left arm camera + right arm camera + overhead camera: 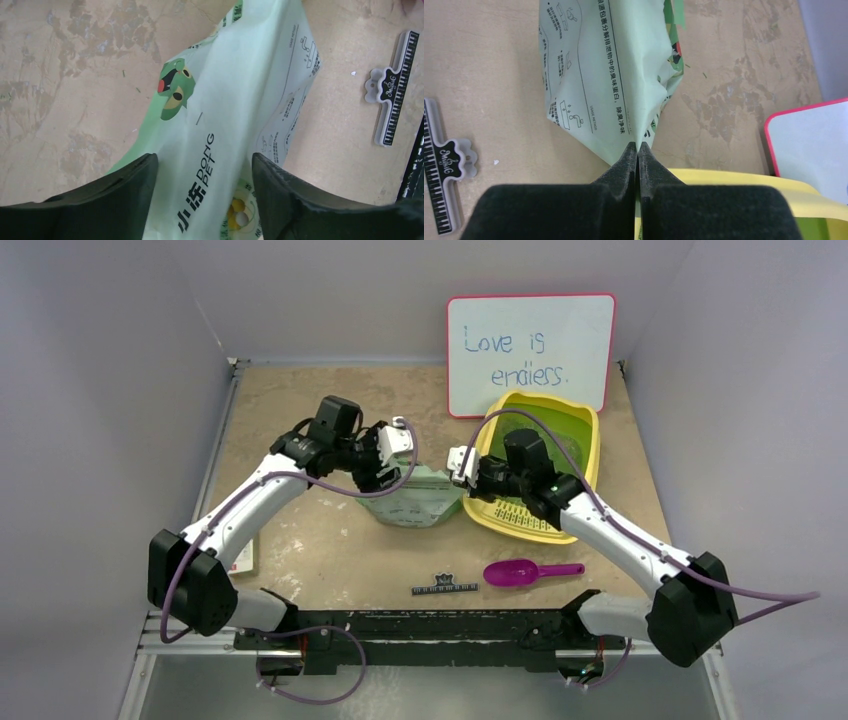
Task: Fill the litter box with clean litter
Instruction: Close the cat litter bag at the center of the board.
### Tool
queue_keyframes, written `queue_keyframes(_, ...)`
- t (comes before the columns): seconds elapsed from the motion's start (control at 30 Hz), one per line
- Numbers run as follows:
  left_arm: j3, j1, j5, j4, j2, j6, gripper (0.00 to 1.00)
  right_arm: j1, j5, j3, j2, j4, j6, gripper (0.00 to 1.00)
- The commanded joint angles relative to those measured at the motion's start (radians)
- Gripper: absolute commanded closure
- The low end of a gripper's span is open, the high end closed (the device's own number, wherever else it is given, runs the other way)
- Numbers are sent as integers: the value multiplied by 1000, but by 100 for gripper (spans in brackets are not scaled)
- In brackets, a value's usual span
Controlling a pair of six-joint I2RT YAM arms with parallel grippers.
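I count one yellow litter box, one green bag, one pink scoop, one white board, one clip, and two arms, the left arm and the right arm

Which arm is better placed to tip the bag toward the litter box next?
Right, probably. The right gripper is pinched shut on a corner of the bag, beside the litter box. The left gripper stands open astride the bag, holding nothing.

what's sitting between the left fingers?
The pale green bag, running up between them in the left wrist view; the left fingers stand open either side.
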Motion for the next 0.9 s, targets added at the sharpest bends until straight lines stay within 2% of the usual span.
queue_keyframes(0.0, 43, 9, 118, 13, -26, 84, 27, -7, -68, 68, 18, -36, 45, 100)
queue_keyframes(0.13, 10, -52, 127, 120, -40, 78, 22, -8, -68, 74, 28, 3, 92, 100)
queue_keyframes(0.2, 7, -67, 103, 127, -25, 77, 23, -17, -86, 76, 29, 32, 124, 100)
queue_keyframes(0.27, 39, -67, 70, 51, 6, 102, 34, -36, -126, 76, 28, 56, 151, 100)
queue_keyframes(0.4, 95, -66, -64, -110, 62, 161, 73, -60, -151, 86, 41, 51, 176, 100)
queue_keyframes(0.5, 73, -66, -171, -90, 57, 125, 85, -62, -150, 80, 37, 55, 181, 100)
queue_keyframes(0.57, 57, -62, -193, -61, 45, 96, 100, -63, -139, 79, 32, 55, 185, 100)
queue_keyframes(0.8, 42, -10, -117, -53, 37, 79, 100, -63, -71, 57, -15, 58, 166, 98)
queue_keyframes(0.87, 47, -9, -98, -54, 43, 75, 100, -64, -58, 30, -52, 101, 193, 77)
